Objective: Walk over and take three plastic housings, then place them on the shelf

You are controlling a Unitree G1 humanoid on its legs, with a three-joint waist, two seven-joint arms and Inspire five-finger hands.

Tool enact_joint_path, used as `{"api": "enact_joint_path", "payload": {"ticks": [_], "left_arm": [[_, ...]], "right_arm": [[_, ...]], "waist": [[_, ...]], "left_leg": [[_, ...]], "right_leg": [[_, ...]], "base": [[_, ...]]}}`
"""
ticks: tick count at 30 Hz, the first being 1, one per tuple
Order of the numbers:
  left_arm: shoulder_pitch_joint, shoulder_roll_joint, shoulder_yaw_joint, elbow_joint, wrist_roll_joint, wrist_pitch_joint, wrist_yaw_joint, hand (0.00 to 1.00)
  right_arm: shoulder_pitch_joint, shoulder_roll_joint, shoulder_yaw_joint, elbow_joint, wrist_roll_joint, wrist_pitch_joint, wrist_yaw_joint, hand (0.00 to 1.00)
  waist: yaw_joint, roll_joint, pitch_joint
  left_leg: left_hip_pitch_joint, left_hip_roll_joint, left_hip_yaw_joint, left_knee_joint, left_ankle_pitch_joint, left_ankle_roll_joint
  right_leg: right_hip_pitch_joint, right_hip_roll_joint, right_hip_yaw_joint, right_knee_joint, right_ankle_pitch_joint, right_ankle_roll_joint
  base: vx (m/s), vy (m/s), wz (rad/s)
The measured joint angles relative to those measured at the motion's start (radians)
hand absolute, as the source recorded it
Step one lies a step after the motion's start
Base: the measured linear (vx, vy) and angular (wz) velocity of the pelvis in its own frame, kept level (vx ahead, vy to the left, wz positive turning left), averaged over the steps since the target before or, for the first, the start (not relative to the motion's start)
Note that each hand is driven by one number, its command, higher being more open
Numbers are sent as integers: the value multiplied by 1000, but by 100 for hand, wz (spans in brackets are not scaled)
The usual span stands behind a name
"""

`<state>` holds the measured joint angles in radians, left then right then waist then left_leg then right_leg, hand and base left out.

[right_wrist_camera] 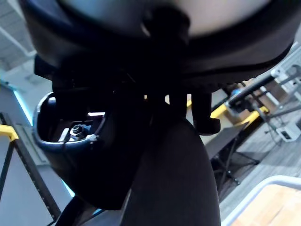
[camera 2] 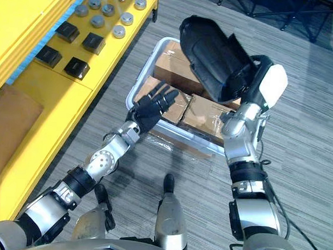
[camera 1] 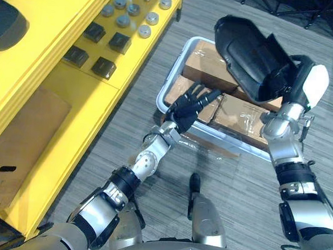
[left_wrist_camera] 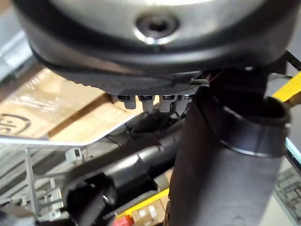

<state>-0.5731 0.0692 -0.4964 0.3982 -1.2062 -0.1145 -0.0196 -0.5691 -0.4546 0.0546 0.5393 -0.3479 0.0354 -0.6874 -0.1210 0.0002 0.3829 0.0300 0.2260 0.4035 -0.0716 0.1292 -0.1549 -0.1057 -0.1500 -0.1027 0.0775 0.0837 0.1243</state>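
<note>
black plastic housing (camera 1: 248, 56), one of three, gripped aloft by the right hand (camera 1: 313, 85) above the bin (camera 1: 164, 87); left hand (camera 1: 190, 106) spread, empty; yellow shelf (camera 1: 81, 119) placement apparently partly done.

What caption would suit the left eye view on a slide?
Right hand holds a black housing above a bin of boxes; the open left hand is at its rim, beside a yellow shelf.
</note>
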Motion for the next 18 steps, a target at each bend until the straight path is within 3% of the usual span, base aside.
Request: {"api": "enact_joint_path", "payload": {"ticks": [3, 13, 18], "left_arm": [[-20, -29, 8, 1, 0, -21, -4, 100], [-15, -65, -12, 96, 51, 5, 53, 100], [-13, -98, -26, 171, 120, 7, 85, 100]], "right_arm": [[62, 42, 0, -39, -2, -27, 2, 0], [161, 141, 54, -54, -40, -114, 2, 0], [170, 157, 96, -56, -79, -115, 1, 0]], "waist": [[-6, -3, -13], [-5, -29, -110], [4, -31, -131]], "left_leg": [[32, 0, 13, -12, -7, -3], [68, -1, 36, -14, -14, -8], [84, -1, 39, -17, -14, -8]], "right_leg": [[30, 5, 7, -22, 2, 3], [78, 10, 26, -87, 34, 3], [98, 10, 28, -102, 41, 3]], "base": [[-1, 11, -11], [10, 0, -6], [-2, -1, -1]]}}
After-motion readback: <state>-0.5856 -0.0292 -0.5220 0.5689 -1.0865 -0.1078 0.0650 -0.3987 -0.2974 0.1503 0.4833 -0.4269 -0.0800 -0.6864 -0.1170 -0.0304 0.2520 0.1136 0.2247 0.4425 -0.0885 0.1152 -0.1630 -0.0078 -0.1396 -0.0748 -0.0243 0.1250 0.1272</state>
